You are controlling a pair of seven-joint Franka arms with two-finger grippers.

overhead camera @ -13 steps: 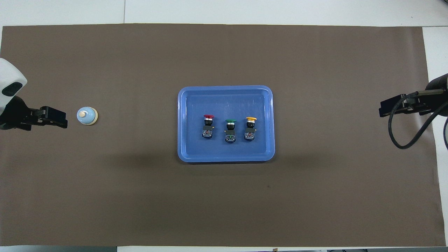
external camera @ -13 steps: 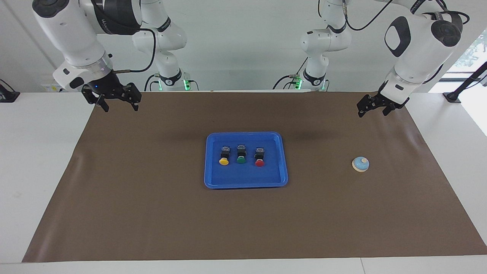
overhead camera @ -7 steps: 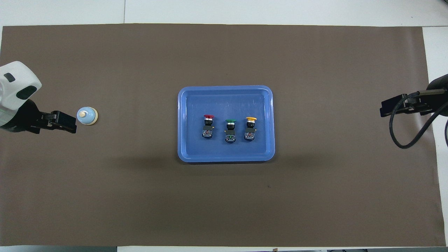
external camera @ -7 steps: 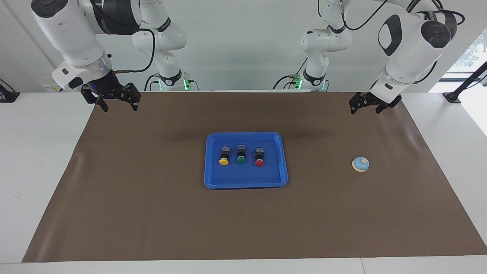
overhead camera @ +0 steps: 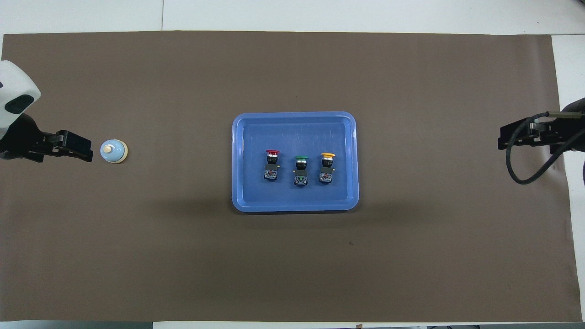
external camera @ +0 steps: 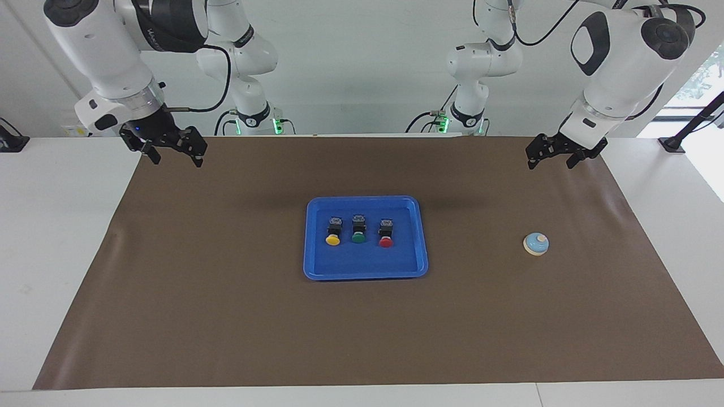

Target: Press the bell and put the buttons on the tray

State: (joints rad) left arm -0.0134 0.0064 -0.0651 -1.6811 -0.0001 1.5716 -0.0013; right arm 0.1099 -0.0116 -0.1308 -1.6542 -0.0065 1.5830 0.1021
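Observation:
The bright-blue tray (external camera: 365,275) (overhead camera: 295,116) lies in the middle of the brown mat. Three buttons lie in it side by side, apart from each other: yellow (external camera: 332,239) (overhead camera: 327,155), green (external camera: 358,238) (overhead camera: 300,158) and red (external camera: 386,242) (overhead camera: 272,152). The light-blue bell (external camera: 535,243) (overhead camera: 113,151) sits on the mat toward the left arm's end, with nothing touching it. My left gripper (external camera: 550,163) (overhead camera: 87,153) hangs open and empty over the mat at that end, well above the bell. Over the mat's edge at the right arm's end, my right gripper (external camera: 176,161) (overhead camera: 502,141) is open and empty.
The brown mat (external camera: 226,316) covers most of the white table (external camera: 56,237). A black cable (overhead camera: 525,169) loops down from the right gripper. Nothing else lies on the mat.
The left gripper drifted a little toward the table's middle and has come back. The right gripper has stayed in place. Bell, tray and buttons have not moved.

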